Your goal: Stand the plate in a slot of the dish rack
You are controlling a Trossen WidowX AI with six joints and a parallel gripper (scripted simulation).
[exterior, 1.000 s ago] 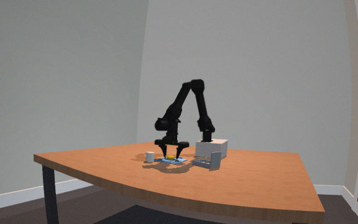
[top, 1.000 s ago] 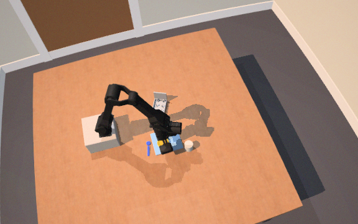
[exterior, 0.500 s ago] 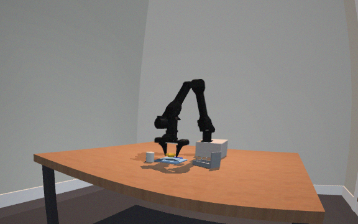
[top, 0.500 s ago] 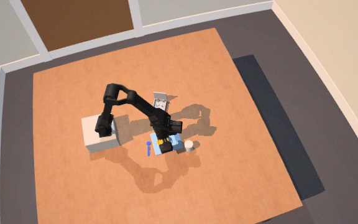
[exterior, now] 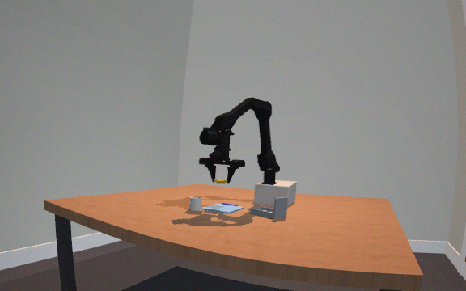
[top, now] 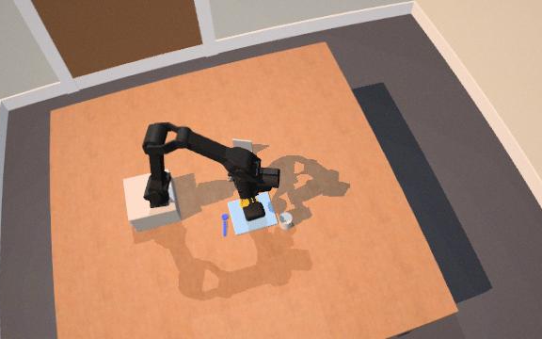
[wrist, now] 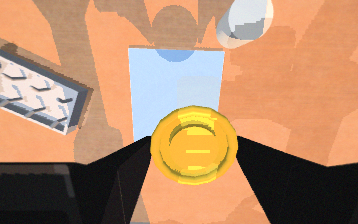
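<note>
Plate first: we have the small yellow plate pinched flat between our jaws, which press on its two sides, and it hangs high in the air above the light blue mat. Our gripper points straight down. The arm rises from its white base box, bends at the elbow up high, and reaches out over the mat.

The step we think we are in is carrying the plate to the dish rack. The rack sits on the bench just in front of the base box, near the mat. From the wrist view it lies off to the left, with its rails running in a row.

To do this well, we should go slow and keep our squeeze firm, since the plate is round and could slip. We need to turn the wrist so the plate stands on its edge, line it up with a gap between two rails, and lower it gently. We should steer wide of the white cup and the blue spoon.
</note>
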